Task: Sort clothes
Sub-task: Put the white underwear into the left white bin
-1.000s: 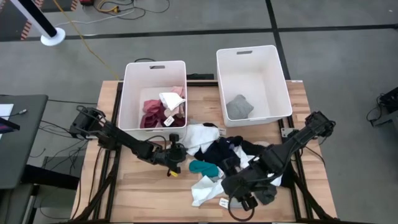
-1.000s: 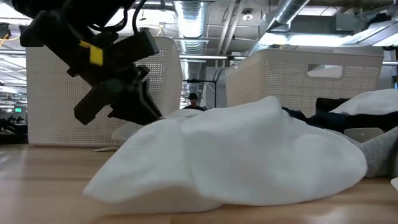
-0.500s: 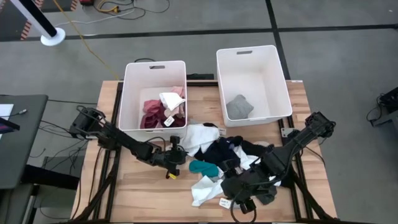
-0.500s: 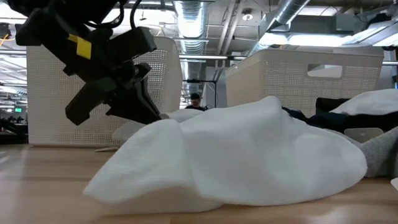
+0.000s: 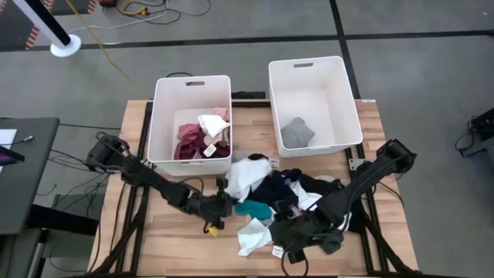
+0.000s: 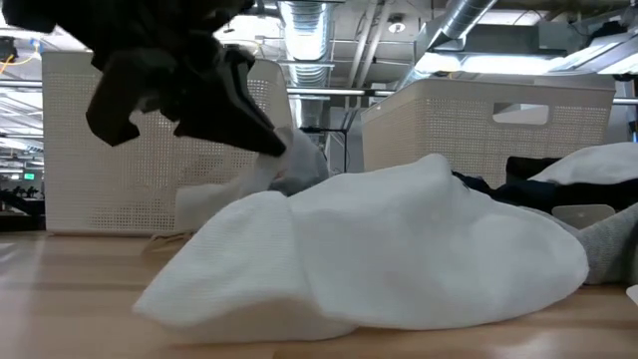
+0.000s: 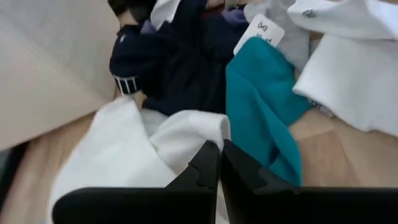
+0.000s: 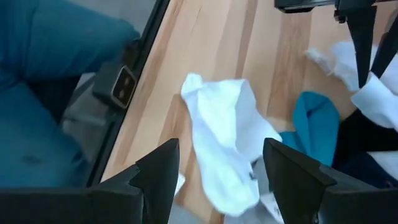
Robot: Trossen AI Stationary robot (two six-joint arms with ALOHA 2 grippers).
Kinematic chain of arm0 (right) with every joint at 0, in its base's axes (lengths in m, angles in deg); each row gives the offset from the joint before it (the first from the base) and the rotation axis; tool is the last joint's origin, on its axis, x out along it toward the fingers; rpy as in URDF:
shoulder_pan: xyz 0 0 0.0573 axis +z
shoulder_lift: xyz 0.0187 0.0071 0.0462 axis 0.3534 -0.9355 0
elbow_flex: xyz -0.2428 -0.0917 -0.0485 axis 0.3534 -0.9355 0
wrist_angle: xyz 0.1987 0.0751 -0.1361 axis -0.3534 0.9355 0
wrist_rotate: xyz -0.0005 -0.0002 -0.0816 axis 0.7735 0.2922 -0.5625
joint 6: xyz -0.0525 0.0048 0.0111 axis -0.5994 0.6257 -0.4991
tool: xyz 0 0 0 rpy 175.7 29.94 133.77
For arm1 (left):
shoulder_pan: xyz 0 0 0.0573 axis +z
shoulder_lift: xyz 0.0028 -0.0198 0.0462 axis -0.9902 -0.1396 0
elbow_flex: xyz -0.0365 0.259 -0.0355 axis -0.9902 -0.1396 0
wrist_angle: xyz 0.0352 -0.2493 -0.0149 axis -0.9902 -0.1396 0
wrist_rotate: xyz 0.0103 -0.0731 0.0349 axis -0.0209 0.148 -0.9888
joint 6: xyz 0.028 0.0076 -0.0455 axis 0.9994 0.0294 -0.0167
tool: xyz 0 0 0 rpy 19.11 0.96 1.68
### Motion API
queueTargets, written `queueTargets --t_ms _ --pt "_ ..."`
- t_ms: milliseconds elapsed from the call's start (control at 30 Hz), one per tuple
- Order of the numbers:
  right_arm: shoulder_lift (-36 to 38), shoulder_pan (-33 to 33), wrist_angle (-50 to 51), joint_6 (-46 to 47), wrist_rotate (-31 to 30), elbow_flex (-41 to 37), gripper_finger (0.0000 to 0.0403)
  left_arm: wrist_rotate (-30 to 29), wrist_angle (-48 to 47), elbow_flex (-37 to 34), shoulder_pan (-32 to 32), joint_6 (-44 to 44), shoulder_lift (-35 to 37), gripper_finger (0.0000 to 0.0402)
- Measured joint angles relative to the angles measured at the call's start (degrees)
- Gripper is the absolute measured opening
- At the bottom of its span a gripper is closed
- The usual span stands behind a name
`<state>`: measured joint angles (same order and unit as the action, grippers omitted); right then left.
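A pile of clothes lies mid-table: a white garment [image 5: 247,174], a navy one [image 5: 278,187], a teal one [image 5: 251,207] and a second white one [image 5: 253,235] near the front edge. My left gripper [image 5: 224,194] is at the pile's left side, shut on the first white garment [image 7: 124,155]. My right gripper [image 5: 293,249] is open over the pile's near side and holds nothing. The second white garment [image 8: 224,143] lies ahead of its fingers. That garment fills the front of the low view [image 6: 399,249]. My left gripper pinches a bunched part of the white garment [image 7: 196,130] at its left end, between its two shut fingers. The fingers come slanting down from the table's left. In the low view the held end [image 6: 299,165] is raised off the table. The rest lies on the pile.
Two white bins stand at the far side. The left bin [image 5: 158,116] holds pink, maroon and white pieces [image 5: 197,139]. The right bin [image 5: 355,100] holds one grey piece [image 5: 297,133]. Bare wood [image 5: 170,239] lies at the near left. A paper tag [image 7: 261,34] lies on the pile.
My left gripper has moved toward the pile and the near edge, taken hold of the white garment and risen. The garment's left end is drawn up and bunched toward the gripper, while its far part stays on the pile. My right gripper has shifted slightly left.
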<state>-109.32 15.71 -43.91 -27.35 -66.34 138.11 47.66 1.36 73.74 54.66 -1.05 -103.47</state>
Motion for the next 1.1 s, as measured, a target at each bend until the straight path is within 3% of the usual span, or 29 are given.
queueTargets --t_ms 667,1100 --pt "0.0 0.1 -31.5 0.6 -22.3 -20.0 0.0248 -2.2 -7.3 5.9 -4.8 1.3 0.0 0.0002" --pt "-2.6 0.3 -50.6 -1.9 -26.3 -27.0 0.0248 -2.2 -3.7 5.9 -8.9 -0.4 0.0 0.0002"
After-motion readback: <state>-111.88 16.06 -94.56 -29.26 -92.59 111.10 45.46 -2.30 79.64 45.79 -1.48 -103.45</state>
